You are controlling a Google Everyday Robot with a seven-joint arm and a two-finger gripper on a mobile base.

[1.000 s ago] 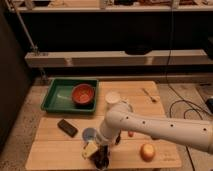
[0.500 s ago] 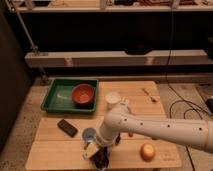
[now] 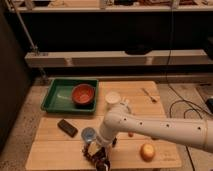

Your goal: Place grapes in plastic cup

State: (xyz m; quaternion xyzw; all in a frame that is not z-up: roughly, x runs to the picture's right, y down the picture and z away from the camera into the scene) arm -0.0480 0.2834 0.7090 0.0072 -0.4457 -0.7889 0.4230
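Bumpy dark-purple grapes point(image 3: 92, 156) sit just beside the round light-blue plastic cup point(image 3: 89, 134). Gripper point(image 3: 99, 159) is right at the bunch, can't tell its grip.

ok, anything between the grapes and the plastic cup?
Nothing visible. The grapes sit at the gripper by the front edge of the table; the plastic cup is just behind, and the black object lies off to the side.
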